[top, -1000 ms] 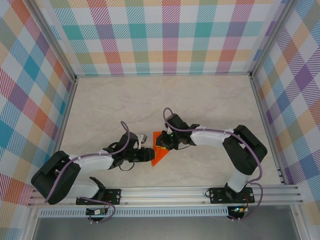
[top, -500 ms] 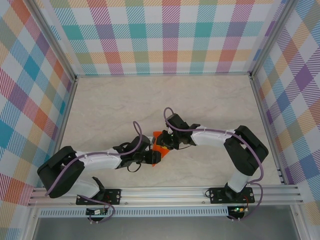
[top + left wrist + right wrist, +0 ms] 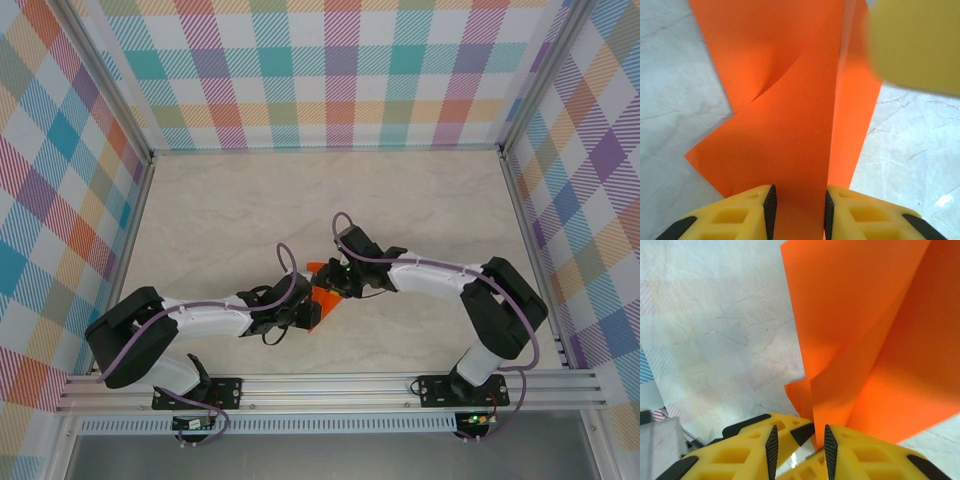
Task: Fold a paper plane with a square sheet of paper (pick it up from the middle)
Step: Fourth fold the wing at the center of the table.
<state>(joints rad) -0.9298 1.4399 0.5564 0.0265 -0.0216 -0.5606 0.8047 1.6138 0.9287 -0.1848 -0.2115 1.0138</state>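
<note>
Mid-fold, we judge: left tool [image 3: 312, 316] and right tool [image 3: 330, 284] are at the paper plane [image 3: 324, 298] (jaws part open), whose loose creases need pressing next.

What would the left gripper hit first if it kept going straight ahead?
The paper plane: the left gripper has it right at its part-open fingers. Just beyond looms a blurred yellow shape, probably the right gripper, though depth is unclear.

The black-and-white left arm [image 3: 200, 318] and right arm [image 3: 440, 275] stretch low toward the middle, where the left gripper [image 3: 308, 314] and right gripper [image 3: 332, 282] nearly meet tip to tip, each one's yellow fingers [image 3: 740, 212] part open at the bright orange folded paper plane [image 3: 322, 297].
</note>
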